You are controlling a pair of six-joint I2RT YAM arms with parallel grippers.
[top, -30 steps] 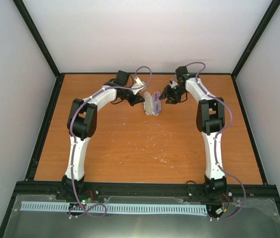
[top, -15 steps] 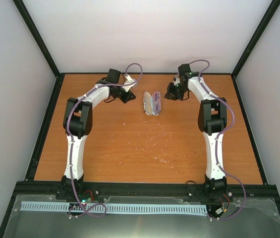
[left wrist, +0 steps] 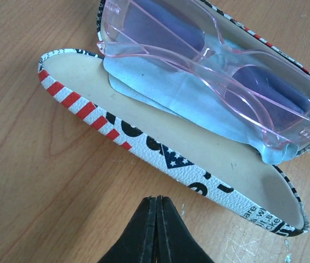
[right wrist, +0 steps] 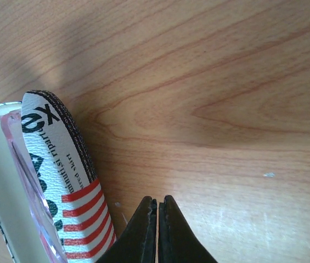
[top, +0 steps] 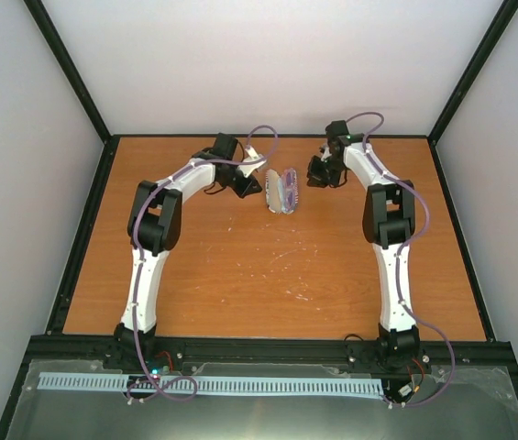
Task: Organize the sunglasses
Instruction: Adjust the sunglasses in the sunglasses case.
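An open glasses case (top: 282,191) with a stars-and-stripes print lies at the back middle of the table. In the left wrist view its lid (left wrist: 160,148) lies open toward me. Pink-framed sunglasses (left wrist: 215,71) with purple lenses rest inside on a light blue cloth (left wrist: 182,93). My left gripper (left wrist: 158,200) is shut and empty, just left of the case (top: 251,186). My right gripper (right wrist: 157,201) is shut and empty, just right of the case (right wrist: 61,181); it also shows in the top view (top: 312,174).
The orange wooden table (top: 268,275) is bounded by a black frame (top: 84,229) and white walls. Faint scratches (top: 286,252) mark the table's middle.
The left gripper drew back to the left from the case, then came back close to it. The right gripper backed off a little to the right. The case stayed in place.
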